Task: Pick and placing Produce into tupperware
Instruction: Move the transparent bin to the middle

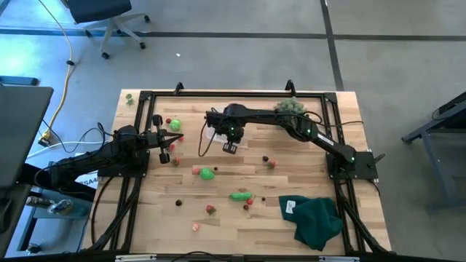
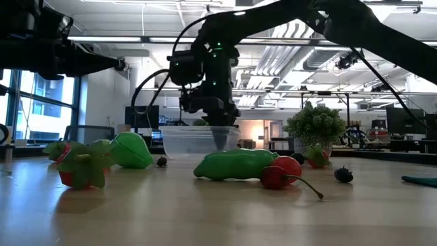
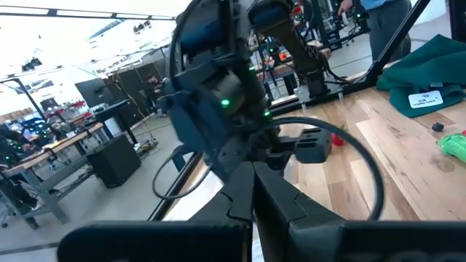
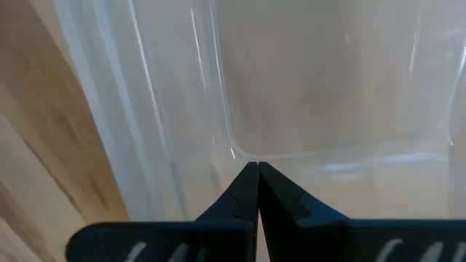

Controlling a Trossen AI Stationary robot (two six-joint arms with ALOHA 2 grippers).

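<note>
The clear tupperware (image 2: 198, 142) stands on the table's far middle, mostly hidden under my right arm in the high view (image 1: 212, 134). My right gripper (image 4: 256, 167) is shut with nothing between its fingers. It points down over one inner corner of the tupperware (image 4: 320, 80), also seen in the low view (image 2: 222, 137). Produce lies loose on the wood: a green elongated piece (image 1: 240, 196), a green ball (image 1: 207, 173) and small red bits (image 1: 210, 209). My left gripper (image 3: 253, 171) is shut, level, at the table's left (image 1: 177, 140). My right gripper's shut fingertips (image 4: 247, 178) come from above and stand low over the tupperware's floor by a rounded corner (image 4: 234, 151). I cannot tell whether they touch the plastic.
A spiky grey-green bushy ball (image 1: 289, 106) sits at the far edge, behind the right arm. A dark green cloth (image 1: 317, 220) lies at the near right. A black frame (image 1: 218, 94) rims the table. Bare wood lies open between the scattered pieces in the near middle.
</note>
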